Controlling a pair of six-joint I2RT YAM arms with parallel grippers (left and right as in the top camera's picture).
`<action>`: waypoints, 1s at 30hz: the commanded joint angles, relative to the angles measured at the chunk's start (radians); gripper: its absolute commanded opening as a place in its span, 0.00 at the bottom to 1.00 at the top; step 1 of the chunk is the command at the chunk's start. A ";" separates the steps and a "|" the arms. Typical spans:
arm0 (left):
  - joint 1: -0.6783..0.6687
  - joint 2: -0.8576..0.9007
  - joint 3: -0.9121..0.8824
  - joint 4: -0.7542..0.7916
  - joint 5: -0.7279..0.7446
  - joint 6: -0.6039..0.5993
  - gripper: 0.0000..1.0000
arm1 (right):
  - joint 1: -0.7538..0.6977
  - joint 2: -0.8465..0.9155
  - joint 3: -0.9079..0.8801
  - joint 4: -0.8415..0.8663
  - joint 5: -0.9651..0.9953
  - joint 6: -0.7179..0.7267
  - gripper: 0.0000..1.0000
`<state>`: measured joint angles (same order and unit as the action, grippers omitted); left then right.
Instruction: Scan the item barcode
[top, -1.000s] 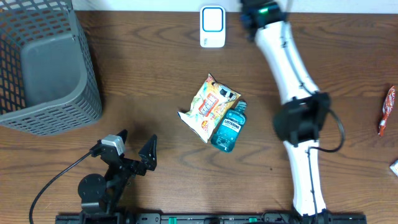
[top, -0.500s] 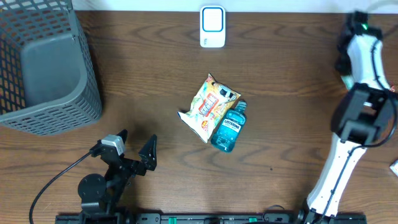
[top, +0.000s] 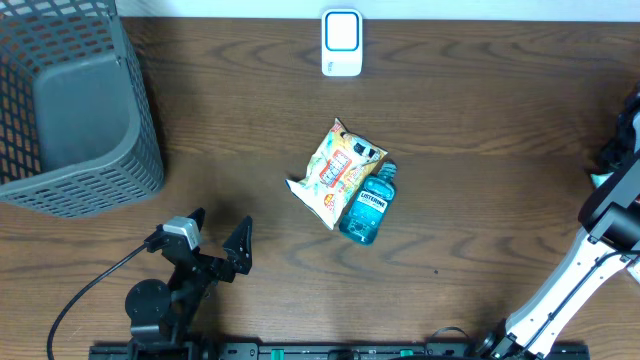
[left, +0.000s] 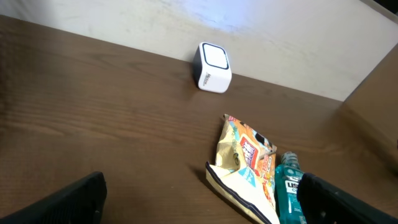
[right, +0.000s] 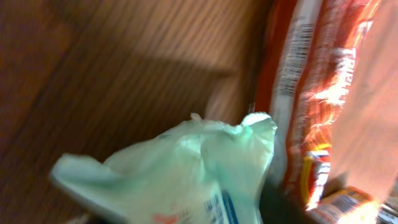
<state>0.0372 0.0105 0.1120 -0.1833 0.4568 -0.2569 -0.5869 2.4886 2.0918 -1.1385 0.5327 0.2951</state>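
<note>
The white barcode scanner stands at the back middle of the table. A yellow snack bag lies flat mid-table, with a blue mouthwash bottle touching its right side. My left gripper rests open at the front left, holding nothing. My right arm reaches over the table's right side, so its gripper is partly cut off in the overhead view. The blurred right wrist view is filled by a pale green packet beside a red-orange packet; no fingers show clearly.
A grey mesh basket occupies the back left corner. A pale wall runs behind the scanner. Bare wood lies between the middle items and the right arm.
My right arm has swung from beside the scanner to the table's far right edge, over the packets there. The left arm, bag and bottle have not moved.
</note>
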 joint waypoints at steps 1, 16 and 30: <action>-0.003 -0.006 0.010 0.000 -0.005 0.013 0.98 | 0.019 -0.095 0.055 -0.011 -0.158 0.019 0.99; -0.003 -0.006 0.010 0.000 -0.005 0.013 0.98 | 0.256 -0.622 0.101 -0.050 -0.428 0.154 0.99; -0.003 -0.006 0.010 0.000 -0.005 0.013 0.98 | 0.653 -0.605 0.062 -0.070 -0.525 0.062 0.99</action>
<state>0.0372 0.0105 0.1120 -0.1833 0.4568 -0.2569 0.0185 1.8343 2.1796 -1.2015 0.0700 0.4301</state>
